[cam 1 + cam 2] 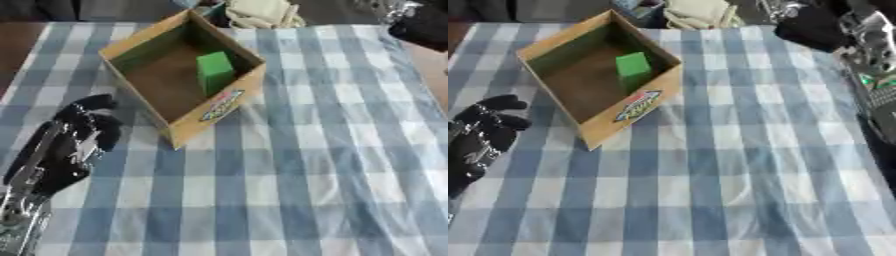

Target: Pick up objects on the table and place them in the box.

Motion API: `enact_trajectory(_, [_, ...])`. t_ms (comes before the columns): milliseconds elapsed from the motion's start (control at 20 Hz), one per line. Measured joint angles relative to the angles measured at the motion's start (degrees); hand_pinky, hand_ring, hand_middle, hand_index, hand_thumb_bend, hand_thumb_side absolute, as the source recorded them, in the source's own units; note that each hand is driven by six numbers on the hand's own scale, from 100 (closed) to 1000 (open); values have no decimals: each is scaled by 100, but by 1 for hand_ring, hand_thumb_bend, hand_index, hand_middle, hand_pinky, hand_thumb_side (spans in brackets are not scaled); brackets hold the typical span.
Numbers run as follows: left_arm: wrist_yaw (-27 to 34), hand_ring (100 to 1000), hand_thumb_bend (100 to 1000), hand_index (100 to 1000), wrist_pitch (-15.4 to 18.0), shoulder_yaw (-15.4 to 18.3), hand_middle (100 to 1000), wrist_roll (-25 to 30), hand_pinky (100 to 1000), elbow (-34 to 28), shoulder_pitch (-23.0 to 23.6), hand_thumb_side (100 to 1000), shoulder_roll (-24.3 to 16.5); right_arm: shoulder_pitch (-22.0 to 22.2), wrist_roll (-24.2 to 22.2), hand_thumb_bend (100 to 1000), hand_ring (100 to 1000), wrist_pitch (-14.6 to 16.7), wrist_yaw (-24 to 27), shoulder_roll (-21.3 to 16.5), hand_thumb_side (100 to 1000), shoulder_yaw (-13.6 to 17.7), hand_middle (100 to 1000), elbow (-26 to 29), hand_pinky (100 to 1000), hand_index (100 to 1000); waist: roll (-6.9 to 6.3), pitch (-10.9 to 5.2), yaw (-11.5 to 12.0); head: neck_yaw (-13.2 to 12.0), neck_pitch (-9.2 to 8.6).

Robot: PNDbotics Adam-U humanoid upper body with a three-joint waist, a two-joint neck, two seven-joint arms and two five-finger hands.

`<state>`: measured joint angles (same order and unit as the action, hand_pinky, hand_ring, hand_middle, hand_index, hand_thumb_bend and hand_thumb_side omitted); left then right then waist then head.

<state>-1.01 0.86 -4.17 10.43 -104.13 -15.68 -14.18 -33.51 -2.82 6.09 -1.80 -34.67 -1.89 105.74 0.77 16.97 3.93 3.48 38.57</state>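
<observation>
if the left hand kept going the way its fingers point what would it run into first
Probably the cardboard box: the left hand points up and slightly right toward its near-left wall. Height is unclear, so the fingers might pass just left of it over the checked cloth.

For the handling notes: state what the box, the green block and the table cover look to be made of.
Box: likely cardboard, matte brown walls, printed label outside.
Green block: uniform matte green; foam, plastic or painted wood, cannot tell.
Table cover: apparently woven cloth, blue-and-white checks, no shine.
</observation>
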Motion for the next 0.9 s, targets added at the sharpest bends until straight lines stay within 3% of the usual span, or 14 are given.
enact_trajectory(200, [39,677,488,846,-15,110,749,-396,771,-15,13,522,-2,712,364,100,818,118,415,274,584,269,855,347,746,866,-35,34,-132,-76,0])
enact_trajectory(450, [244,676,502,840,-32,210,747,-1109,767,-15,70,516,-25,1444,657,100,815,231,513,686,636,506,853,491,740,864,-69,66,-317,-141,22])
enact_trajectory(900, [551,671,505,836,-26,229,743,-1867,764,17,209,534,-43,2179,902,100,803,209,361,1470,707,794,845,537,726,859,-113,65,-396,-230,270])
